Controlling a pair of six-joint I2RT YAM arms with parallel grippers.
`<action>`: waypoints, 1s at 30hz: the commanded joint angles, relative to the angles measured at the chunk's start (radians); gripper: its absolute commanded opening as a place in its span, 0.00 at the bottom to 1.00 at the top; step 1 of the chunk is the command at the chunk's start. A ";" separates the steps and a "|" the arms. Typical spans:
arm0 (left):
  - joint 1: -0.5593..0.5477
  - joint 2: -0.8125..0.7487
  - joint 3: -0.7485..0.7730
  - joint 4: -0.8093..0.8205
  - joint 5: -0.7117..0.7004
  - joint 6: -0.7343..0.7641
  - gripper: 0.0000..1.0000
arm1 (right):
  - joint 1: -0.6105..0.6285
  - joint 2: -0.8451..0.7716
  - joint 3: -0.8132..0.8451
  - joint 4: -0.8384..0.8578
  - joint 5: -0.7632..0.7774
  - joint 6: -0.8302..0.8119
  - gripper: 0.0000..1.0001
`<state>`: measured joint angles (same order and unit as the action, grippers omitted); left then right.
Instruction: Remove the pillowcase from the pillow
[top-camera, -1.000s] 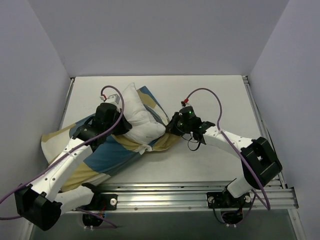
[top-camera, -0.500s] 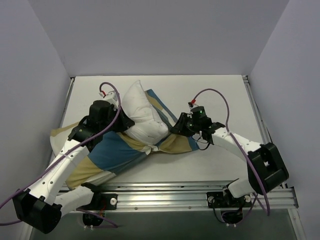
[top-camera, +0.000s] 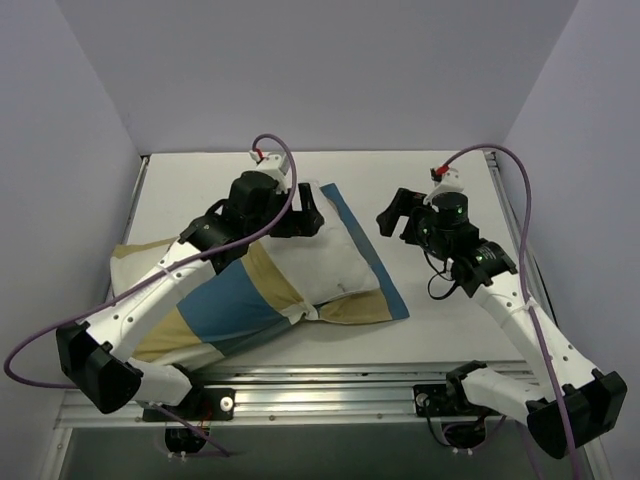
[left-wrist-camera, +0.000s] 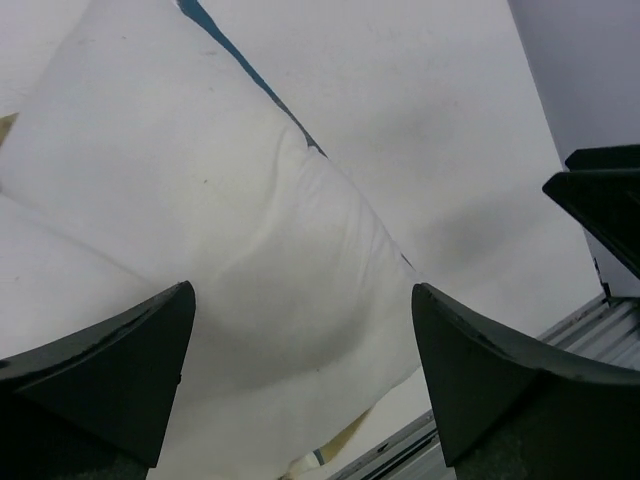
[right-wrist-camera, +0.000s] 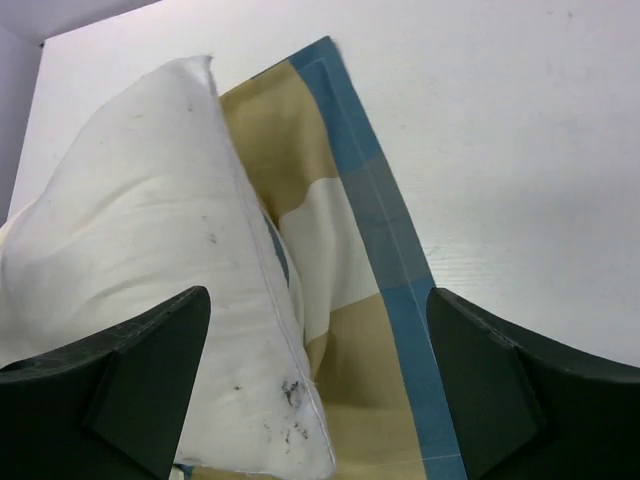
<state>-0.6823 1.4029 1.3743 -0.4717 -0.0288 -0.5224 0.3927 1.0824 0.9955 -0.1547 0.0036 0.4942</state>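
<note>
The white pillow (top-camera: 330, 258) lies flat across the right part of the checked pillowcase (top-camera: 225, 305), which spreads over the table to the left. Whether any of the pillow is still inside the case I cannot tell. My left gripper (top-camera: 308, 218) hovers open over the pillow's far end, holding nothing. In the left wrist view the pillow (left-wrist-camera: 200, 210) fills the space under the gripper (left-wrist-camera: 300, 385). My right gripper (top-camera: 397, 215) stands open to the right of the cloth, apart from it. Its wrist view shows the pillow's seam (right-wrist-camera: 130, 240) and the pillowcase's teal edge (right-wrist-camera: 385, 260) below the gripper (right-wrist-camera: 320, 390).
The white table (top-camera: 450, 180) is walled on three sides by grey panels. An aluminium rail (top-camera: 380, 385) with both arm bases runs along the near edge. The right gripper's dark body (left-wrist-camera: 600, 200) shows at the right of the left wrist view.
Both grippers opened and let go. The pillow dropped flat onto the pillowcase. The left gripper moved right and further back; the right arm drew back to the right, off the cloth.
</note>
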 joint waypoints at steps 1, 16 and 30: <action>-0.006 -0.125 -0.009 -0.042 -0.164 -0.059 0.97 | 0.027 0.019 0.020 -0.028 -0.106 -0.082 0.85; 0.148 -0.302 -0.442 -0.190 -0.219 -0.257 0.97 | 0.368 0.220 -0.038 0.100 -0.226 -0.149 0.20; 0.052 0.159 0.054 0.056 -0.129 -0.036 0.97 | 0.831 0.134 0.002 0.029 -0.081 -0.066 0.38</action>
<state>-0.5854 1.5955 1.3994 -0.5449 -0.2119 -0.5629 1.1748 1.2396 0.9363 -0.0982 -0.0765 0.4068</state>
